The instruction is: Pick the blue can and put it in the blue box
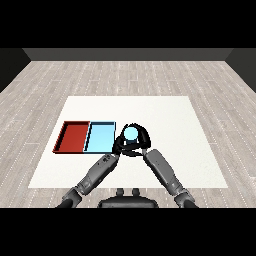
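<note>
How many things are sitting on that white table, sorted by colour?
Red: 1, the red tray
Light blue: 2, the light blue tray and the blue can, which stands between the left hand and the right hand
Total: 3

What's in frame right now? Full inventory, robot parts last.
table: 1, white, centre of the view, on a grey plank floor
red tray: 1, red, left part of the table, the left one of the pair
light blue tray: 1, light blue, directly right of the red tray, side by side with it
blue can: 1, light blue top showing, just right of the light blue tray, between the two hands, outside the tray
left hand: 1, black, on a grey forearm, at the can's left side, fingers curled round it
right hand: 1, black, on a grey forearm, at the can's right side, fingers curled round it
</note>
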`<move>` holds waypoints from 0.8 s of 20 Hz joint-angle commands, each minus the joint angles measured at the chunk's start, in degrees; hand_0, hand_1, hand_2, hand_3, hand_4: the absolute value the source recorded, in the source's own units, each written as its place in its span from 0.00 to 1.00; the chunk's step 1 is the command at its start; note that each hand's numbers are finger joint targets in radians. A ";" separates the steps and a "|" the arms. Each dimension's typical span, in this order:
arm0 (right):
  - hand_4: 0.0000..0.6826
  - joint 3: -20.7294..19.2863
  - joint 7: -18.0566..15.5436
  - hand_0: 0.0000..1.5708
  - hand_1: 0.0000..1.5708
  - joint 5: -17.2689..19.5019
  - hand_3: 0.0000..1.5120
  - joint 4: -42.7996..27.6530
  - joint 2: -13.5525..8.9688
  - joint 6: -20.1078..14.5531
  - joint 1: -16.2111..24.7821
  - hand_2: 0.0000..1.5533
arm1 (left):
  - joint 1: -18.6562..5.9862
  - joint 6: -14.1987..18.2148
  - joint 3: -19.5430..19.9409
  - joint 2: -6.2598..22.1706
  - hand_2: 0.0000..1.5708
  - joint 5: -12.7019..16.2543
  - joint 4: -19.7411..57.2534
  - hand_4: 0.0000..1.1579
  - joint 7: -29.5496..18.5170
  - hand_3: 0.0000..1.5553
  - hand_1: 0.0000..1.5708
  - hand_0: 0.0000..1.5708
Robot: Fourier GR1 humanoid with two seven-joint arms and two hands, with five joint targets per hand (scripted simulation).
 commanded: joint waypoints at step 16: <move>0.73 7.51 -2.86 0.92 0.92 -3.49 0.90 1.30 0.16 -2.61 -0.85 0.93 | -4.04 7.17 -5.62 0.07 0.00 5.15 3.92 0.00 -0.32 0.00 0.00 0.00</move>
